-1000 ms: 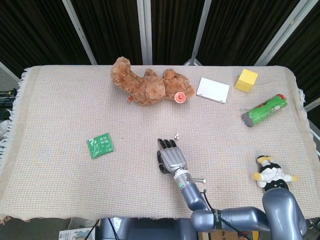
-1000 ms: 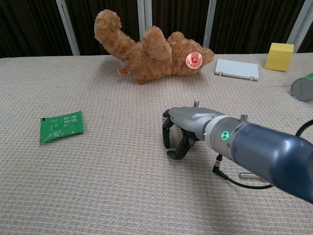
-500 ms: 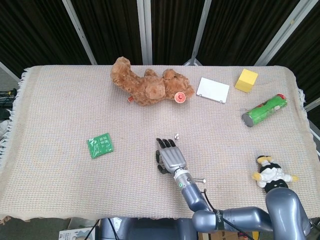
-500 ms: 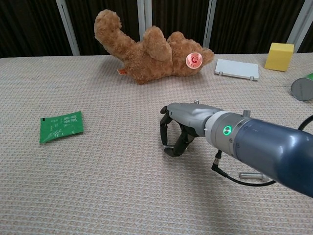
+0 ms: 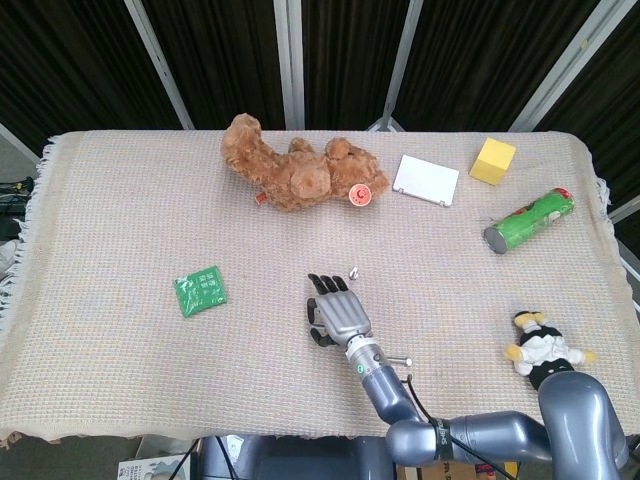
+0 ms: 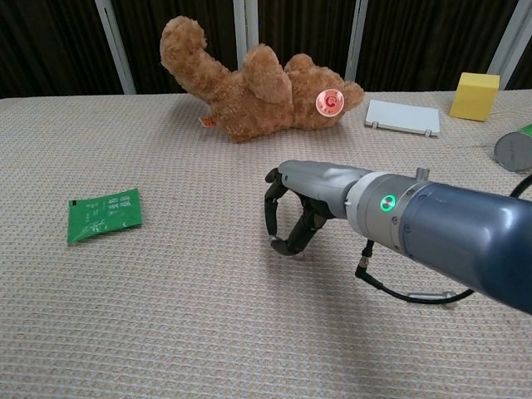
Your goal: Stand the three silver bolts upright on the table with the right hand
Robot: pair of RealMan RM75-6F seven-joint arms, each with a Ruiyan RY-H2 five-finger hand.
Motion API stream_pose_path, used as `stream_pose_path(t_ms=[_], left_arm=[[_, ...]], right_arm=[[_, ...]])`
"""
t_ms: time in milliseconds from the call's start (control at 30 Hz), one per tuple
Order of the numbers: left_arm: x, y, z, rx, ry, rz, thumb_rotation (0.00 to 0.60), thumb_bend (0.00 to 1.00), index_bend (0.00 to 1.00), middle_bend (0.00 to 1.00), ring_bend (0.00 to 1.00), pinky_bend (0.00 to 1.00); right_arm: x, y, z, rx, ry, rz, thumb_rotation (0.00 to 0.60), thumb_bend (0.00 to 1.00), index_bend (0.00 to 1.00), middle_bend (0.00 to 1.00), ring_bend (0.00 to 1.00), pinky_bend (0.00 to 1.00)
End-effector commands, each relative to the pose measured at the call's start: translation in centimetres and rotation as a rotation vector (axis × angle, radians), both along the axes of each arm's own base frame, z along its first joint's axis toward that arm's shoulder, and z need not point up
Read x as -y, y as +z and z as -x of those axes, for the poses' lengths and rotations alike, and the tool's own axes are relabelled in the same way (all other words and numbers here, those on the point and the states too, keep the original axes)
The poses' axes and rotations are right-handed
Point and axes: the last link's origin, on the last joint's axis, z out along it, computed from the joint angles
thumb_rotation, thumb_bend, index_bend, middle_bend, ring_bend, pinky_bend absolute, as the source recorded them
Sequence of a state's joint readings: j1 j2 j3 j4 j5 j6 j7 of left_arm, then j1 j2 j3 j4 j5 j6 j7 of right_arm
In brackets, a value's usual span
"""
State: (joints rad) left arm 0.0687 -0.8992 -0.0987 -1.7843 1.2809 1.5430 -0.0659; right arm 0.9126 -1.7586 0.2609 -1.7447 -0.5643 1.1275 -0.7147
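Hidden or cut off: my forearm (image 6: pixel 449 241) covered one lying bolt (image 5: pixel 398 362); green can (image 6: pixel 515 150) was cropped at frame edge.

bolt (image 5: pixel 354 270) behind right hand (image 5: pixel 338 312) | packet (image 5: pixel 200 291) left

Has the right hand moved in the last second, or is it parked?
Yes. In the head view the right hand has slid left and a little away from the robot, toward the green packet, opening its gap from the standing bolt.
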Motion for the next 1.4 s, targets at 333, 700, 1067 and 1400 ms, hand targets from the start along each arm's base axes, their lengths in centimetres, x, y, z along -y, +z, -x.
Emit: stream_pose_path(t_ms=[333, 700, 1067, 1400], left_arm=[[-0.05, -0.03, 0.02, 0.001, 0.001, 0.001, 0.600, 0.08, 0.03, 0.03, 0.00, 0.06], [-0.06, -0.01, 0.00, 0.003, 0.001, 0.000, 0.600, 0.08, 0.03, 0.03, 0.00, 0.06], [-0.10, 0.00, 0.01, 0.002, 0.001, -0.001, 0.600, 0.08, 0.03, 0.03, 0.00, 0.06], [-0.13, -0.03, -0.01, 0.000, 0.001, 0.000, 0.600, 0.08, 0.03, 0.03, 0.00, 0.06]], right_arm=[[0.31, 0.28, -0.28, 0.008, -0.005, 0.008, 0.600, 0.40, 0.62, 0.00, 0.00, 0.05], [0.45, 0.51, -0.50, 0.014, -0.007, 0.009, 0.600, 0.40, 0.62, 0.00, 0.00, 0.05], [0.57, 0.57, -0.45, 0.016, -0.012, 0.009, 0.600, 0.40, 0.62, 0.00, 0.00, 0.05], [0.58, 0.82, -0.42, 0.022, -0.013, 0.010, 0.600, 0.40, 0.62, 0.00, 0.00, 0.05]])
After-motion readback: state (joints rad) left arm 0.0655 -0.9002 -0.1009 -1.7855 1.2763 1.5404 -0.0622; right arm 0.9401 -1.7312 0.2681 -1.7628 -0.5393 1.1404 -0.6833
